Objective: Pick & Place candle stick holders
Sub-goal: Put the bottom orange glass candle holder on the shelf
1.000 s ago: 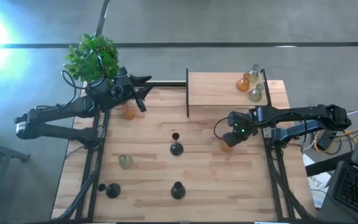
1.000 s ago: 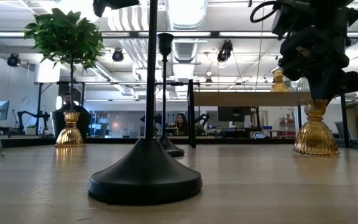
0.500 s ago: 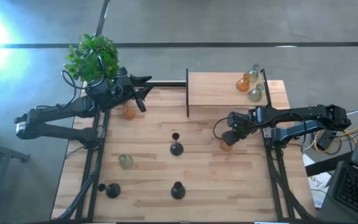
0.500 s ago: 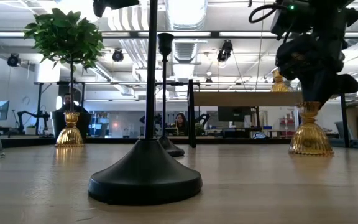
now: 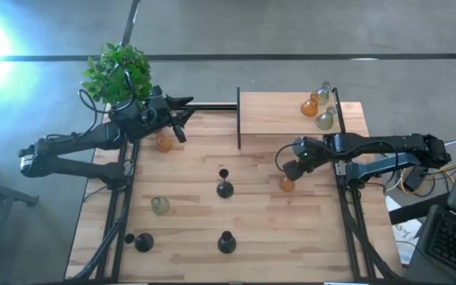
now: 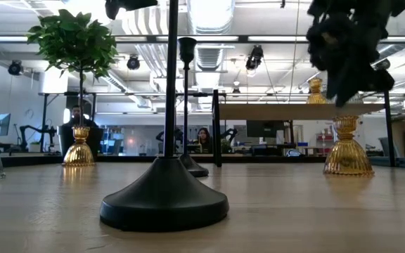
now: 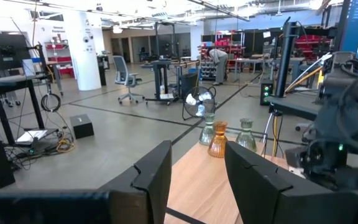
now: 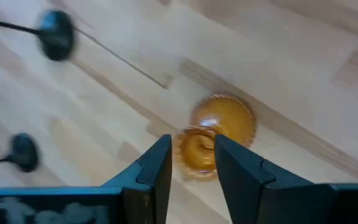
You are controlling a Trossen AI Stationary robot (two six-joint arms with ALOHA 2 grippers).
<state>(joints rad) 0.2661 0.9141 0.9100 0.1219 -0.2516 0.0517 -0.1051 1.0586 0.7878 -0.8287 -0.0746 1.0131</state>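
Note:
An amber glass candle stick holder (image 5: 287, 184) (image 6: 347, 147) stands upright on its wide base on the wooden table (image 5: 188, 229), near the right side. My right gripper (image 5: 290, 169) (image 8: 191, 142) hovers open just above it, pointing steeply down; its fingers (image 6: 350, 88) end clear of the holder's top cup (image 8: 199, 151). My left gripper (image 5: 180, 129) (image 7: 196, 163) waits open and raised at the far left, beside the green plant (image 5: 117, 73). It touches nothing.
Another amber holder (image 5: 163, 142), a clear one (image 5: 160, 206) and black stemmed ones (image 5: 225, 188) (image 5: 226, 242) (image 5: 143, 241) stand on the table. A raised wooden shelf (image 5: 275, 115) at the far right carries three glass holders (image 5: 317, 107). People show in the room behind.
My right gripper has opened partway and risen clear of the amber holder's top, tipping a little. The holder has stayed upright on the table.

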